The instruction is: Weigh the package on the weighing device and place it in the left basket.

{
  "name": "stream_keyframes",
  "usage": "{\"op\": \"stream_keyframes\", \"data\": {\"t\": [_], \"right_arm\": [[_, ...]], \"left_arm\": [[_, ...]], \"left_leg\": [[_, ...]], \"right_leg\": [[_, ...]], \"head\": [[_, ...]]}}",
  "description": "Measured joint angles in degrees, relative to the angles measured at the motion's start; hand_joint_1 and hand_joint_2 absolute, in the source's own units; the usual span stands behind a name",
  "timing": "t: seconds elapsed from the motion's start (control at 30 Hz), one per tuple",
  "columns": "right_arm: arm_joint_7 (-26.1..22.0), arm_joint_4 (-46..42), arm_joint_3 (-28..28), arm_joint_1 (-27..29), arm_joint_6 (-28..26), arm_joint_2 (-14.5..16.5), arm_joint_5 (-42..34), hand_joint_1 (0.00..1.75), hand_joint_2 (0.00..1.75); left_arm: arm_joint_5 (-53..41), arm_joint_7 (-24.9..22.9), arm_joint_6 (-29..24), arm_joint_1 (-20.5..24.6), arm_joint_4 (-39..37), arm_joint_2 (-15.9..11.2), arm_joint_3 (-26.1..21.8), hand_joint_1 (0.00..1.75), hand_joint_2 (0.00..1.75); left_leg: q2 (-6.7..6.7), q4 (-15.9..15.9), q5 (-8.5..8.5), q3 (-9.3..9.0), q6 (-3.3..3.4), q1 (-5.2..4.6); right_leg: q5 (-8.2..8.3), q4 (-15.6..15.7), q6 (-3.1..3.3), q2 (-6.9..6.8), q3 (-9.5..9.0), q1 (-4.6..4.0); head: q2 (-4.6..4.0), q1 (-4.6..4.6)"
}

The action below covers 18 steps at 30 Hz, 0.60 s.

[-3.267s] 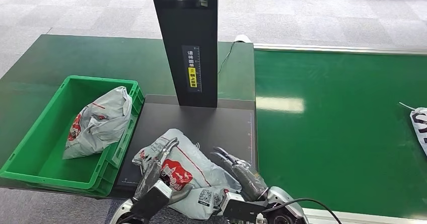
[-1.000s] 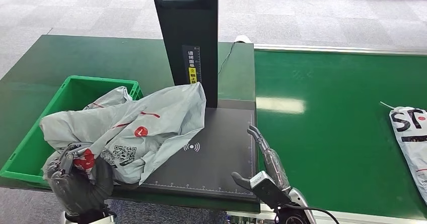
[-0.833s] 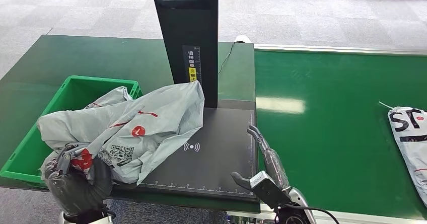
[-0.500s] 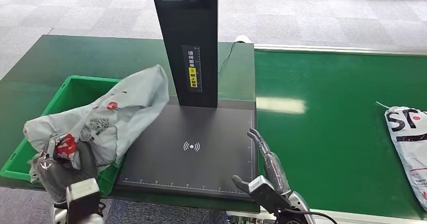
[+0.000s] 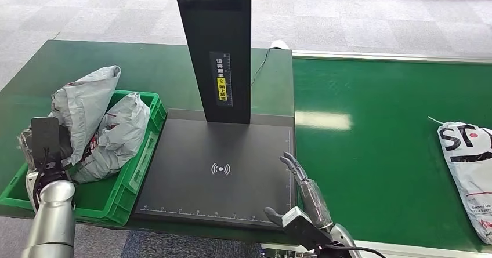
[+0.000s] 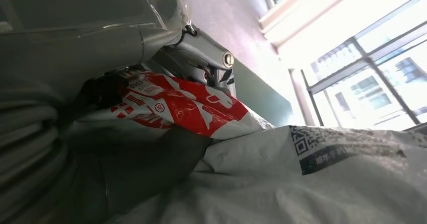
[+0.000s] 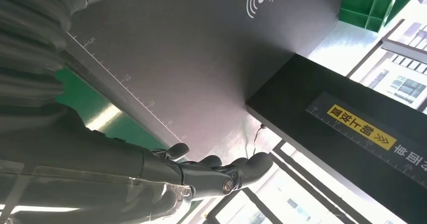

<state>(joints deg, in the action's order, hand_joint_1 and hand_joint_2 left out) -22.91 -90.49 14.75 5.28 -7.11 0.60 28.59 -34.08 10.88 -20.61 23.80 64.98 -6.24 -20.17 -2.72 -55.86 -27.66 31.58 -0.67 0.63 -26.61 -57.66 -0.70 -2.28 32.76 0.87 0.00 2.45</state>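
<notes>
left hand [image 5: 43, 159] grips the package [image 5: 81, 104], fingers hidden; right hand [image 5: 304, 203] spread

The left arm [image 5: 51, 218] was a smooth silver tube, topped by a flat black block at the wrist. The left hand [image 6: 151, 58] showed glossy grey casing with a round silver screw. The right hand [image 5: 303, 200] had dark, slender fingers [image 7: 211, 171], a grey thumb, a ribbed grey cover and a black cable trailing behind the wrist.
</notes>
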Motion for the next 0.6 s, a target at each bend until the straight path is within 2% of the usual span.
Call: {"op": "stream_keyframes", "data": {"t": [0.17,0.4,0.47,0.5,0.6], "right_arm": [[0.69,-0.02,0.01,-0.3,0.34,0.61,0.46,0.0,1.75],[1.0,-0.03,0.0,-0.38,0.51,1.02,0.68,0.0,1.75],[1.01,-0.03,0.0,-0.38,0.51,1.03,0.69,0.0,1.75],[1.03,-0.03,0.0,-0.38,0.51,1.04,0.7,0.0,1.75],[1.07,-0.03,0.0,-0.38,0.52,1.04,0.76,0.0,1.75]], "left_arm": [[0.55,-0.26,-1.99,2.67,-4.84,-1.42,-1.52,1.75,1.75],[1.07,-0.17,-3.11,3.81,-7.1,-2.09,-2.58,1.74,1.75],[1.29,-0.11,-3.34,3.95,-7.32,-2.13,-2.74,1.68,1.75],[1.49,-0.05,-3.48,3.98,-7.35,-2.13,-2.83,1.4,1.75],[2.22,0.25,-3.61,3.96,-7.32,-2.11,-3.05,0.17,1.75]], "left_leg": [[-0.05,0.0,-0.03,0.0,-0.02,0.0],[-0.08,0.02,-0.02,-0.04,-0.04,0.03],[-0.08,0.02,-0.02,-0.04,-0.04,0.03],[-0.08,0.02,-0.02,-0.04,-0.04,0.03],[-0.08,0.01,-0.02,-0.04,-0.04,0.03]], "right_leg": [[0.0,0.0,0.0,0.01,0.02,0.01],[0.0,-0.01,0.01,0.02,0.02,-0.03],[0.0,-0.02,0.01,0.02,0.02,-0.04],[0.0,-0.02,0.01,0.02,0.02,-0.04],[0.0,-0.02,0.01,0.02,0.01,-0.03]], "head": [[0.0,0.01],[0.0,0.02],[0.0,0.02],[0.0,0.01],[0.0,0.01]]}}
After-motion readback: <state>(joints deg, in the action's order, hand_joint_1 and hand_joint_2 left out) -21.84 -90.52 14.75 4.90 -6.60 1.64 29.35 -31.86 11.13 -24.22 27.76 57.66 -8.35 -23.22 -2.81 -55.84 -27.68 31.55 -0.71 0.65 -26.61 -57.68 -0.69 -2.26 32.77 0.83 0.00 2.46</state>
